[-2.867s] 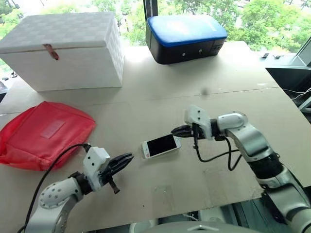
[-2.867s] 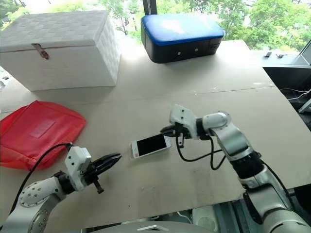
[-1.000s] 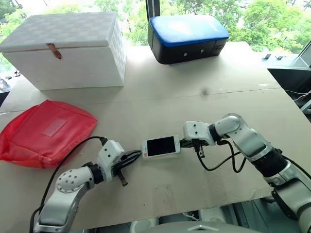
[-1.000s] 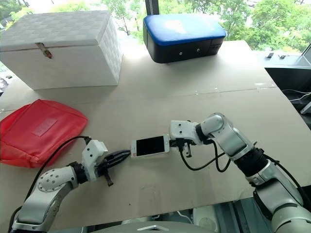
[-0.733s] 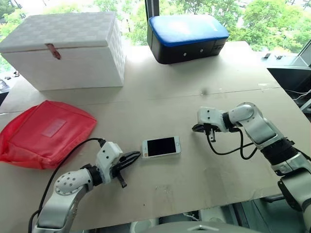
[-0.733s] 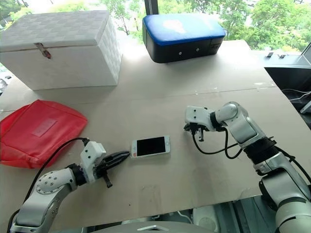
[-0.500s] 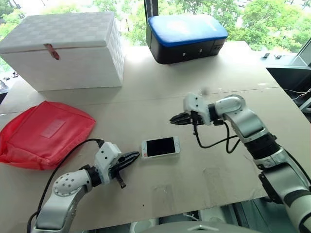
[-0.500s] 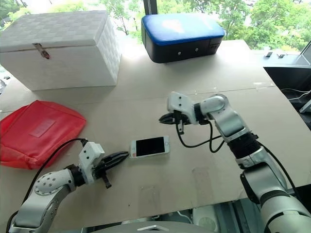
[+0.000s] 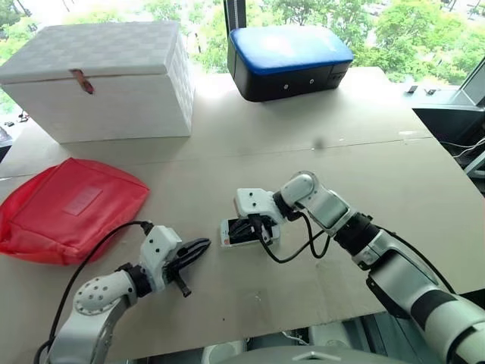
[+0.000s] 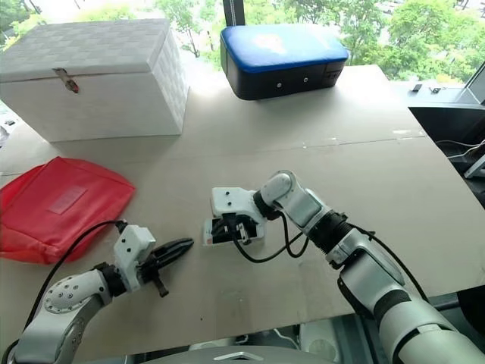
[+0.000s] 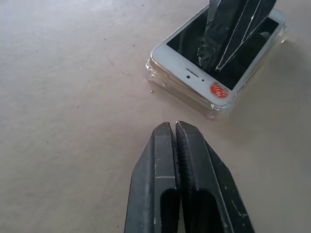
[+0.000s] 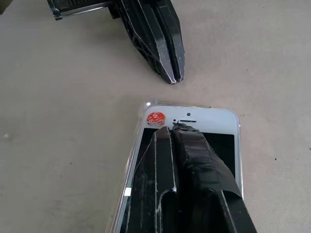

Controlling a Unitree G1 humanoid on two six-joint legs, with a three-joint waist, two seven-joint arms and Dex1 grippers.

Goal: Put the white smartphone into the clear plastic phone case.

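Beige tabletop (image 9: 250, 144) under me: my right gripper (image 12: 176, 131) — jaws shut, empty — has swung in from the side onto the white smartphone (image 11: 194, 63), pressing it into the clear plastic phone case (image 11: 160, 78); left gripper (image 11: 175, 127), shut, waits beside.

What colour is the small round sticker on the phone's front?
Red-orange, on the sticker at the phone's earpiece end; clearest in the left wrist view.

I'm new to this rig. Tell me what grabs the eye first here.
The right pincer, shut, sits over the screen of the white smartphone mid-table, which lies in the clear plastic phone case. The shut left pincer points at its end, apart. A red pouch lies far left.
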